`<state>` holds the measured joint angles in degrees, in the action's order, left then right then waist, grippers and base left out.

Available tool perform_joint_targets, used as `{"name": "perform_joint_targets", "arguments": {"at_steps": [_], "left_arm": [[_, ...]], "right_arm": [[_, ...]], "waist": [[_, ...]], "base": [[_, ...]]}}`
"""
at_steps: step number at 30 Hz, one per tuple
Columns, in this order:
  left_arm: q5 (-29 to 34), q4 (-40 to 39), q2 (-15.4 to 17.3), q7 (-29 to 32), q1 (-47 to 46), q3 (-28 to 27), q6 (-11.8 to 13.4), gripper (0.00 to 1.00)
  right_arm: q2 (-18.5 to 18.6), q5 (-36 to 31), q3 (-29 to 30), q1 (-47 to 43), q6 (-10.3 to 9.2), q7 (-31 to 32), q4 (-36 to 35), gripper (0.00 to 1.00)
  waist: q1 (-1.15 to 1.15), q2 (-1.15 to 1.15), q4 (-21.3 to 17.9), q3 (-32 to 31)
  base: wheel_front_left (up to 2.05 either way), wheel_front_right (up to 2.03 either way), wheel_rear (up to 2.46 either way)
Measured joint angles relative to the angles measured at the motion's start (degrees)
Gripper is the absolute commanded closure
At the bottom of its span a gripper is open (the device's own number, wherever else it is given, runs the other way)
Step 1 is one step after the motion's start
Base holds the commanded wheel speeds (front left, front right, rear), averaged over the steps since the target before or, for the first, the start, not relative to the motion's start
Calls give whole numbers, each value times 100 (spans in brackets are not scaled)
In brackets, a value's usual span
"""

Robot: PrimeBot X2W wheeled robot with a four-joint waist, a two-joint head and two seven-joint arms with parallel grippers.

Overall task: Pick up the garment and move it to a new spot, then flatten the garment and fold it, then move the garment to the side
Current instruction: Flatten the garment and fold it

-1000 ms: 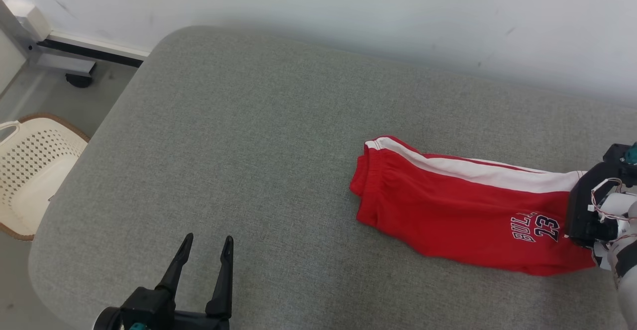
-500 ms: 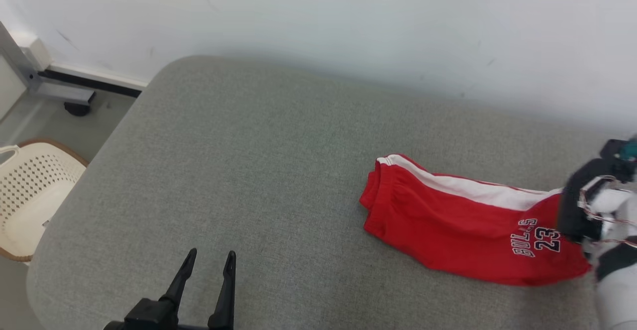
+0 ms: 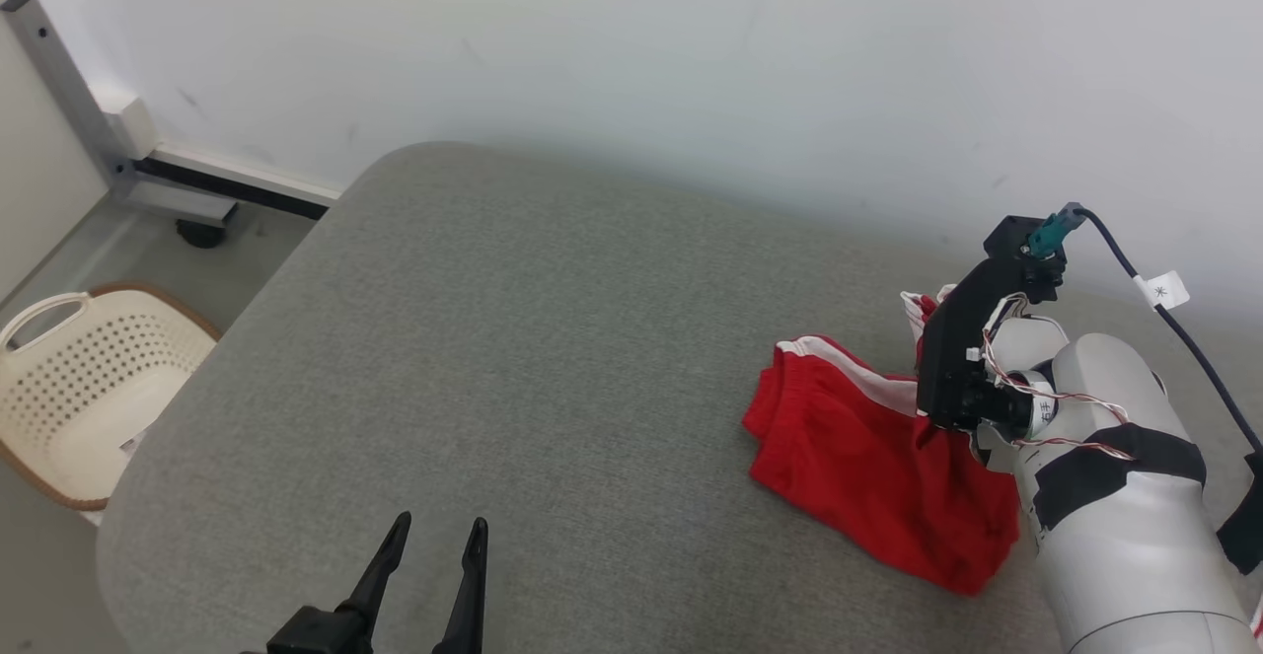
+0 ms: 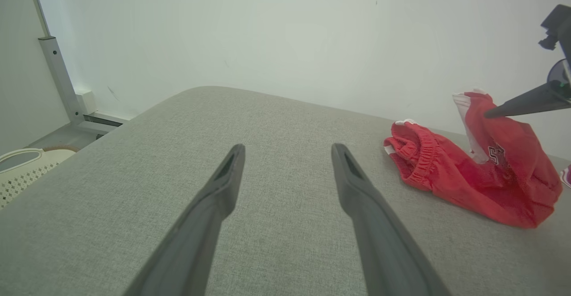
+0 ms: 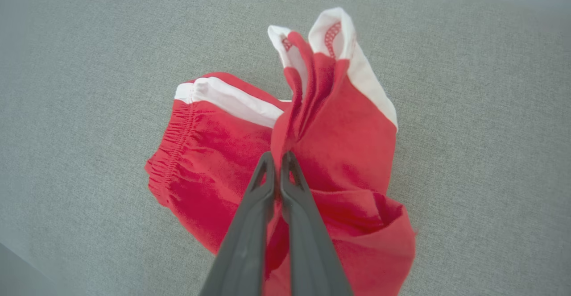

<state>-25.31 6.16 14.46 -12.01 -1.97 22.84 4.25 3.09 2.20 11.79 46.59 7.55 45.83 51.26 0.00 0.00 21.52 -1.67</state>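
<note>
Right gripper (image 5: 277,155): clenched on a pinch of the red jersey shorts with white side stripes (image 5: 348,153), near the leg-hem end. Left gripper (image 4: 287,148): released, jaws spread wide, poised over bare surface at the near left of the grey fabric-covered worktop (image 3: 513,338), well apart from the garment.

Change noted: one second ago the shorts lay stretched out flat along the worktop, with the right gripper at the hem end. The hem end is now raised off the surface and drawn toward the elastic waistband, so the cloth hangs in a bunched peak from the gripper. The waistband end rests on the worktop, at its right side. The head camera has also shifted its aim in this interval.

Assessment: the folding phase appears under way. The garment is only partly lifted; the rest of the fold and the move to the side remain outstanding. A cream perforated basket (image 3: 89,378) stands on the floor to the left, uninvolved.
</note>
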Motion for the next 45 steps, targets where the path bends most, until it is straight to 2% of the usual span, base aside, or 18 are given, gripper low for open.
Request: {"name": "perform_joint_targets", "arguments": {"at_steps": [3, 8, 12, 13, 14, 15, 16, 20, 24, 30, 31, 32, 33, 37, 45], "left_arm": [[-3, 9, -12, -7, -2, 14, -9, 0], [-25, 64, -64, -34, -44, 64, -29, 0], [-33, 107, -77, -52, -53, 79, -27, 0], [-33, 104, -92, -53, -53, 86, -21, 0], [-33, 101, -105, -53, -53, 97, -13, 0], [-33, 97, -120, -53, -53, 108, -1, 0], [-33, 93, -138, -53, -53, 116, 31, 0], [-33, 75, -149, -59, -52, 101, 89, 0], [-45, 34, -133, -102, -26, 48, 140, 0], [-80, -70, -158, -144, -27, 54, 174, 0], [-82, -80, -165, -152, -35, 63, 171, 0], [-81, -83, -168, -152, -43, 70, 149, 0], [-81, -82, -171, -153, -49, 82, 146, 0], [-85, -85, -168, -156, -59, 76, 149, 0], [-120, -97, -98, -152, -60, 36, 165, 0]], "right_arm": [[-1, 198, -163, 1, 0, -54, 21, 100], [-21, 888, -750, 14, 0, -183, 258, 100], [-19, 886, -795, 16, 0, -515, 477, 100], [-19, 839, -797, 27, 0, -603, 547, 95], [-15, 783, -848, 43, 0, -635, 631, 95], [-14, 808, -920, 57, 0, -642, 708, 67], [-21, 910, -958, 67, 0, -650, 777, 0], [-23, 1269, -1016, 223, 0, -1027, 779, 0], [-2, 1170, -946, 394, 0, -1517, 632, 0], [517, 720, -792, 170, 0, -2020, 460, 0], [581, 680, -757, 40, 0, -2048, 466, 11], [635, 639, -724, -98, 0, -2087, 467, 73], [683, 572, -710, -236, 0, -2143, 460, 100], [678, 578, -527, -692, 0, -2252, 430, 100], [172, 758, -655, -1266, 0, -2210, 297, 100]], "waist": [[0, 0, 136, 3], [0, 0, 399, 41], [0, 0, 599, 69], [0, 0, 639, 78], [0, 0, 675, 90], [0, 0, 703, 105], [0, 0, 723, 122], [1, 0, 715, 166], [0, 0, 568, 155], [0, 0, 224, 73], [0, 0, 171, 62], [1, 0, 123, 53], [1, 0, 80, 45], [0, 0, -32, 29], [0, 0, -37, 56]], "base": [[0, 0, 0], [0, 0, 0], [0, 0, 0], [0, 0, 0], [0, 0, 0], [0, 0, 0], [0, 0, 0], [0, 0, 0], [0, 0, 0], [0, 0, 0], [0, 0, 0], [0, 0, 0], [0, 0, 0], [0, 0, 0], [0, 0, 0]]}}
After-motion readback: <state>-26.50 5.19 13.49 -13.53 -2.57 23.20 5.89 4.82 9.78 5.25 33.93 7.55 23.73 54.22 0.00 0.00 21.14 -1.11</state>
